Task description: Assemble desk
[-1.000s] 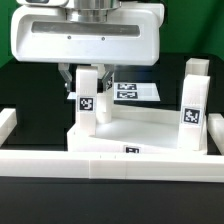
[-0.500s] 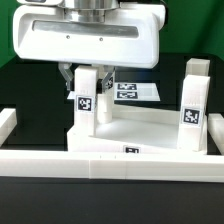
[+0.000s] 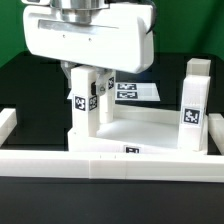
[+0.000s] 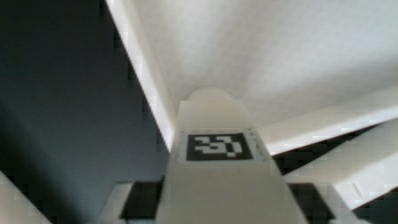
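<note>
The white rimmed tabletop [image 3: 140, 134] lies on the black table behind the barrier wall. One white square leg [image 3: 195, 103] stands upright in its corner on the exterior view's right, tag facing front. A second tagged leg [image 3: 83, 103] stands at the corner on the exterior view's left. My gripper [image 3: 86, 80] straddles its upper part, and the fingers press its sides. In the wrist view this leg [image 4: 222, 150] runs down between the fingers [image 4: 139, 200] toward the tabletop [image 4: 285, 50].
A long low white barrier wall [image 3: 110, 163] crosses the front, with raised ends on both sides. The marker board [image 3: 135, 92] lies flat behind the tabletop. The arm's large white housing [image 3: 90, 38] fills the top of the exterior view.
The arm's housing and wrist have turned, with the left-hand leg still between the fingers. The other leg and tabletop have not moved.
</note>
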Robot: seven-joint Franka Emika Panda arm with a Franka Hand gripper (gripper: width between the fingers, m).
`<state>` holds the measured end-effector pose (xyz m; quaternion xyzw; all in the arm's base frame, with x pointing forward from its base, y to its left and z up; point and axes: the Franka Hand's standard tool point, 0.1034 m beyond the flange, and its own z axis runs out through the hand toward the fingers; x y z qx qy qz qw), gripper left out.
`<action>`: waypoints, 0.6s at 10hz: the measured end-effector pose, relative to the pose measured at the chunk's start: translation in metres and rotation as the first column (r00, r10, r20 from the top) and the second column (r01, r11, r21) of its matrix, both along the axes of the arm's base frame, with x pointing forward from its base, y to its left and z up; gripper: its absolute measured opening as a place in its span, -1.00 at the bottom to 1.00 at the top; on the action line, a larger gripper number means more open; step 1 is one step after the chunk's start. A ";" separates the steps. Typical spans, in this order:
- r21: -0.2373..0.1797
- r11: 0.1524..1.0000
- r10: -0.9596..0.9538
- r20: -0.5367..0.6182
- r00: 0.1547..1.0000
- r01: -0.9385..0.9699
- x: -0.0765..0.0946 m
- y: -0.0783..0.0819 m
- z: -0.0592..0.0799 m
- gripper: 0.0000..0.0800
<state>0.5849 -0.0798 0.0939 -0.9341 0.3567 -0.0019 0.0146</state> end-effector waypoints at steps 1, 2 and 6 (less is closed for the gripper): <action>0.010 0.994 -0.111 0.000 0.994 0.111 0.000 -0.001 0.000 -0.27; 0.012 0.985 -0.173 -0.002 0.985 0.173 0.000 0.000 0.000 -0.27; 0.016 0.890 -0.455 -0.013 0.890 0.455 0.001 0.001 0.000 -0.27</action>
